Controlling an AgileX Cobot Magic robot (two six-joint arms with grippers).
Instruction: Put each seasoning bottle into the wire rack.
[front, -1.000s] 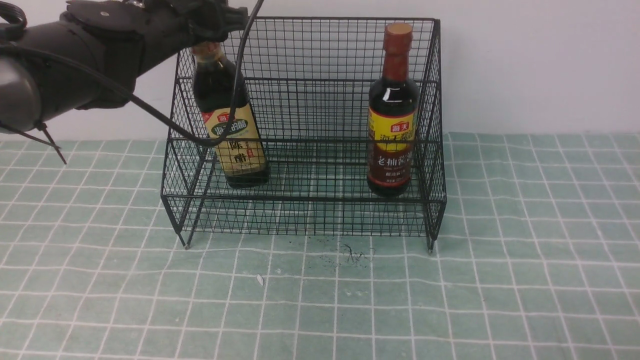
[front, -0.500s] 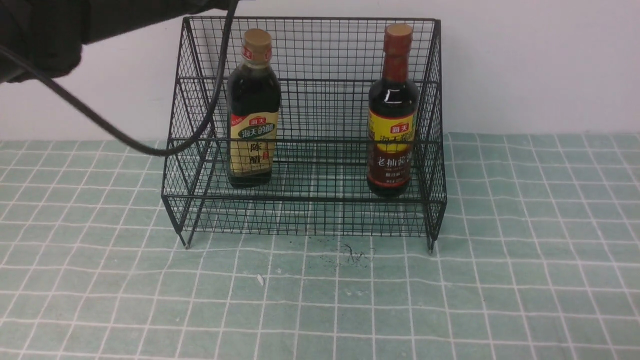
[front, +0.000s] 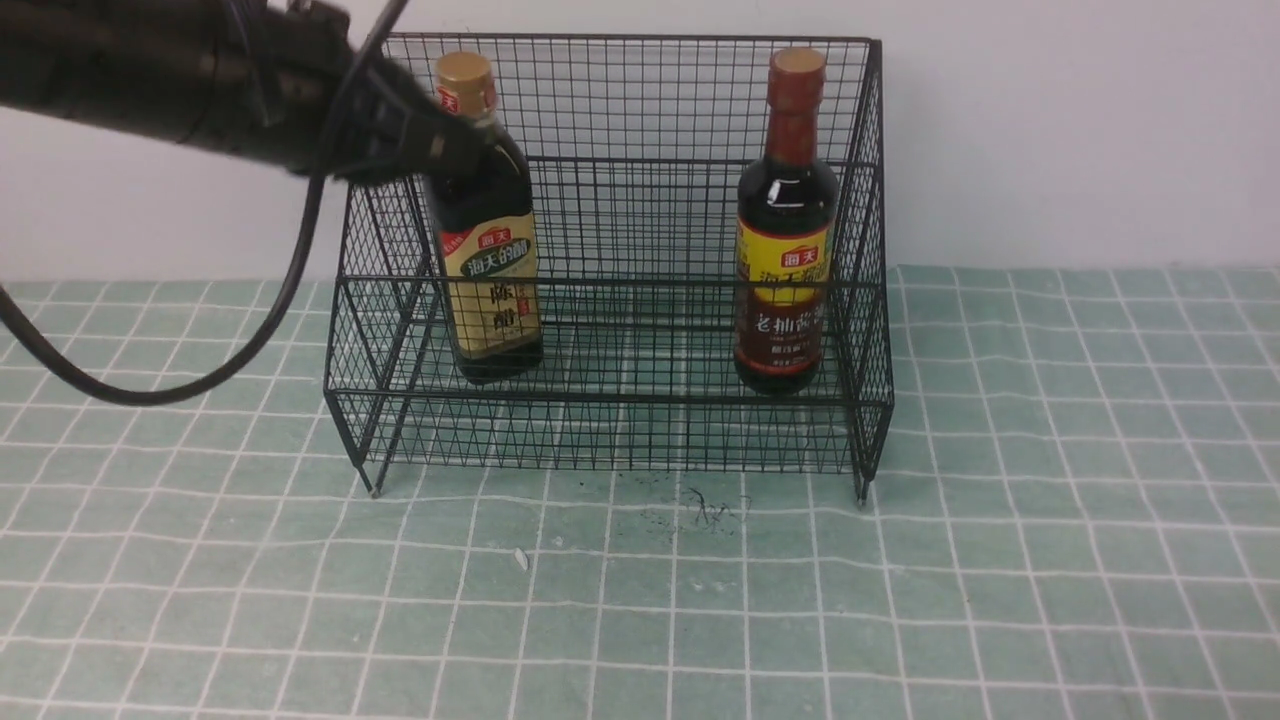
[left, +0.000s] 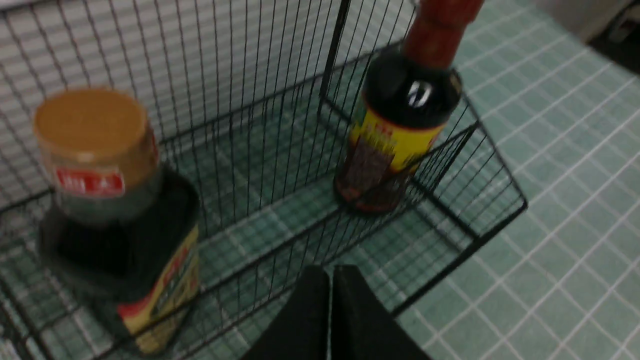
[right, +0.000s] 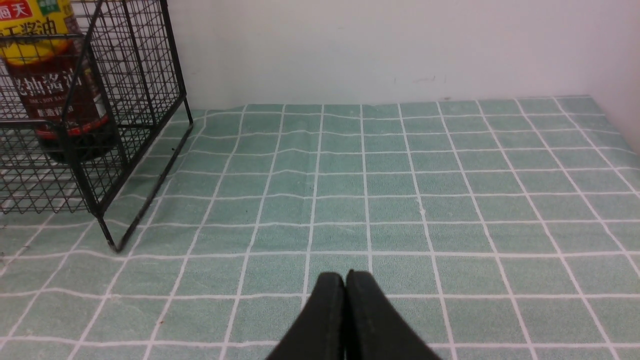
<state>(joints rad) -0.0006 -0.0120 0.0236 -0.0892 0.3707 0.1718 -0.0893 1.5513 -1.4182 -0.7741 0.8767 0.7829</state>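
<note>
A: What does the black wire rack (front: 610, 250) hold?

B: 2 seasoning bottles, both on its lower tier, well apart. The gold-capped bottle (front: 485, 225) with the beige label is toward the robot's left end and leans a little, cap tipped to the left. The brown-red-capped bottle (front: 787, 225) with the yellow-and-maroon label stands upright near the right end, just beside the right side mesh.

A: And the upper tier?

B: I see only wire mesh there. The rack stands on its short legs on the green checked tablecloth (front: 1050, 560), back against the white wall.

A: Is the left gripper (left: 330, 280) holding anything?

B: No. In the left wrist view its 2 fingers are pressed together with nothing between them, above the rack's front edge. From the front the left arm (front: 200, 75) reaches in at the level of the gold-capped bottle's shoulder, blurred; I cannot tell whether it touches the glass.

A: The right gripper (right: 345, 281)?

B: Also pressed together and empty, low over bare cloth, well clear of the rack's right end.
</note>
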